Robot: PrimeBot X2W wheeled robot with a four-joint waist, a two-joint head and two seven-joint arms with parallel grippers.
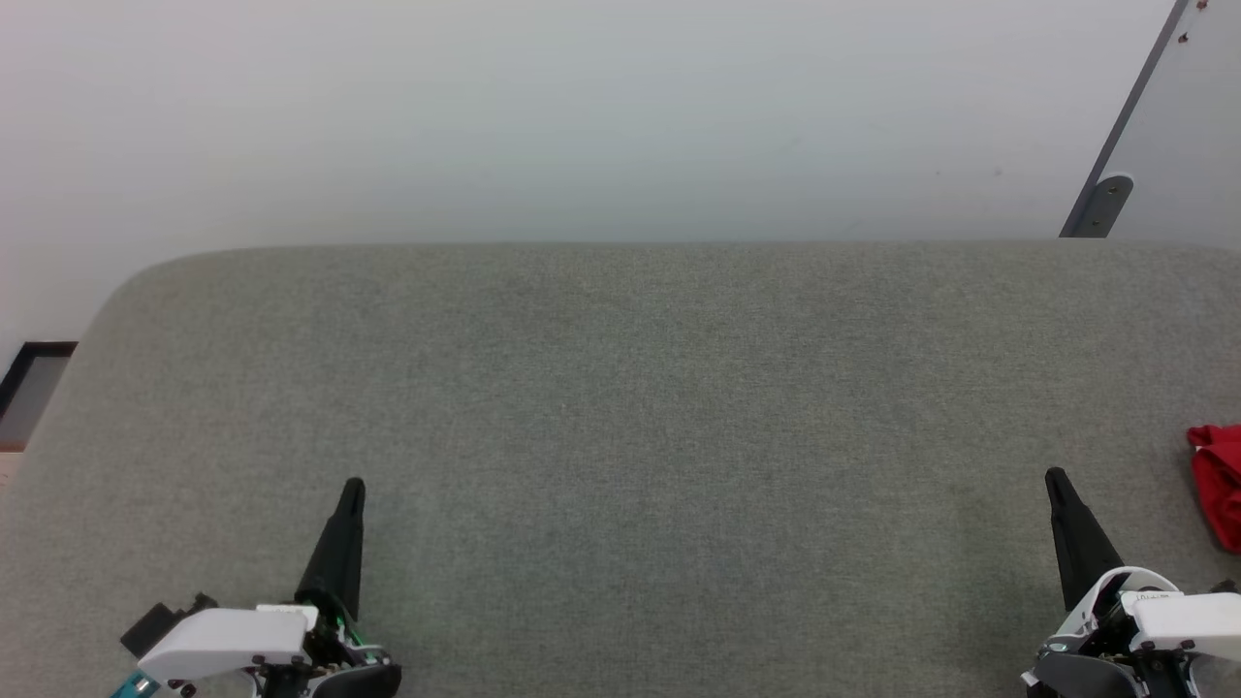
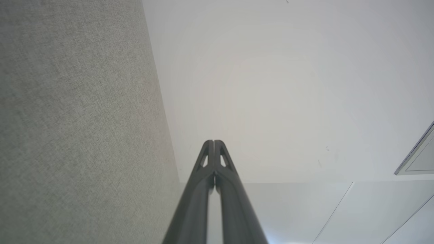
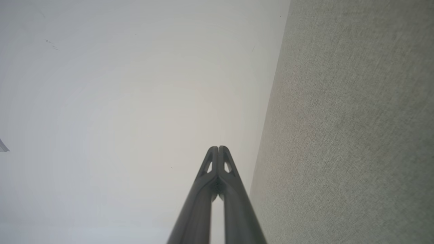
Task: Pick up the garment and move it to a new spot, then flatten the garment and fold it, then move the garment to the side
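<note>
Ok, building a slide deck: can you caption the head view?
Left pincer and right pincer, both shut, over the grey fabric surface; red garment at the right edge.

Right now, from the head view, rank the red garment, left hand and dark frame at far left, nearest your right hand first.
1. Red garment, just right of the right hand.
2. Left hand, across the cushion.
3. Dark frame, far left edge.

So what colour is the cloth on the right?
Red; the garment shows best in the head view.
</note>
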